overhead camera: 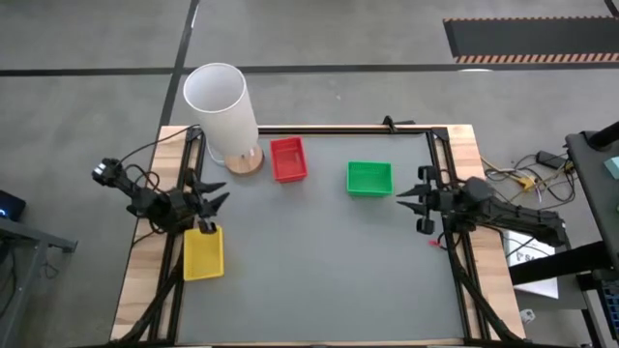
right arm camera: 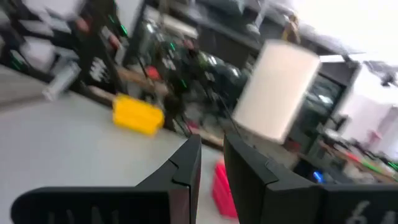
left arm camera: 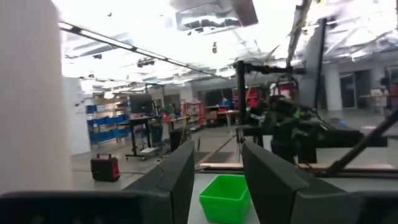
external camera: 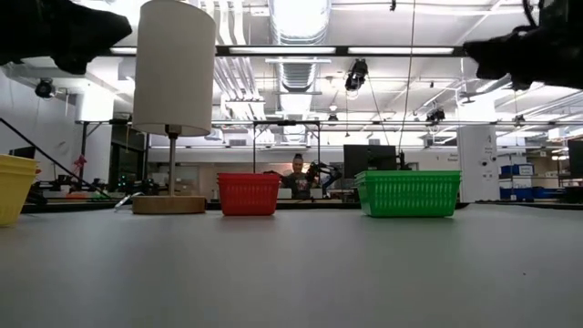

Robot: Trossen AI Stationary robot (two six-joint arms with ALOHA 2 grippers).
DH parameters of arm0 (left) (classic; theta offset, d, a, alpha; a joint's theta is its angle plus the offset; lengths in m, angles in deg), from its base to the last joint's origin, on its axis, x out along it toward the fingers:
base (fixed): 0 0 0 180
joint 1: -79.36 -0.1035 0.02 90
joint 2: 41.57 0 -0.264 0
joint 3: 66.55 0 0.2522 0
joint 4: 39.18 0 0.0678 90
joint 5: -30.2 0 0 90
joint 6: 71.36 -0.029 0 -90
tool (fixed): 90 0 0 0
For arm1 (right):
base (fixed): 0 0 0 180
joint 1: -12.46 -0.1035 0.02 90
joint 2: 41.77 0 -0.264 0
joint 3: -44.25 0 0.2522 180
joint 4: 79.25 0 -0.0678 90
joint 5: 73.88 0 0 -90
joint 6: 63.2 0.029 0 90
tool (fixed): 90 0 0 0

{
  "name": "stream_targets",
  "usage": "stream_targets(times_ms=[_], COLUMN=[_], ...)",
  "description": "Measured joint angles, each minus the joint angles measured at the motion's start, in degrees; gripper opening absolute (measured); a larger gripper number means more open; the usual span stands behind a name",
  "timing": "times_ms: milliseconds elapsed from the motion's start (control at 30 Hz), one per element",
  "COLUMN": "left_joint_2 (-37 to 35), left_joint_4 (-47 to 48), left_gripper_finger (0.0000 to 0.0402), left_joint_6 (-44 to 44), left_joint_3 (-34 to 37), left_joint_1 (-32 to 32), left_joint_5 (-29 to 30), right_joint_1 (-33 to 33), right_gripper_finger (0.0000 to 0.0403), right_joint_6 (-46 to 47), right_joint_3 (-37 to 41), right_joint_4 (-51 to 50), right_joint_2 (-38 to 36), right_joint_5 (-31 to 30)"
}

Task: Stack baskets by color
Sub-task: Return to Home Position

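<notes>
Three baskets rest on their bottoms on the grey table. The red basket [overhead camera: 288,159] [external camera: 248,193] stands far, next to the white cylinder. The green basket [overhead camera: 369,178] [external camera: 408,192] stands right of it. The yellow basket [overhead camera: 203,251] [external camera: 14,187] lies at the left edge. My left gripper [overhead camera: 215,198] [left arm camera: 217,149] hangs open above the table just beyond the yellow basket's far end, pointing toward the green basket [left arm camera: 225,196]. My right gripper [overhead camera: 406,201] [right arm camera: 212,144] hovers right of the green basket, its fingers a narrow gap apart with nothing between them.
A tall white cylinder [overhead camera: 221,106] [external camera: 173,68] stands on a round wooden base [overhead camera: 244,159] at the far left, close to the red basket. A black frame [overhead camera: 338,129] edges the table. The grey surface [overhead camera: 319,271] lies bare in the middle and near side.
</notes>
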Motion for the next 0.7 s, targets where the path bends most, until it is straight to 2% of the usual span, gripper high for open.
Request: stream_targets(times_ms=[67, 200, 700], left_joint_2=[-1.3, -2.1, 0.3], left_joint_4=[0.3, 0.2, -0.3], left_gripper_finger=[0.0120, 0.0120, 0.0120], left_joint_6=[-0.3, -0.2, 0.2], left_joint_3=[0.0, 0.0, 0.1], left_joint_1=[0.0, 0.0, 0.0], left_joint_5=[1.6, 5.5, 5.6], right_joint_1=[0.0, 0.0, 0.0], right_gripper_finger=[0.0062, 0.0063, 0.0063], right_joint_6=[2.4, 5.0, 7.5], right_joint_3=[-0.2, -0.1, -0.9], right_joint_4=[1.0, 0.4, 0.2], right_joint_2=[-0.7, 1.0, 1.8], right_joint_5=[2.5, 2.7, 2.6])
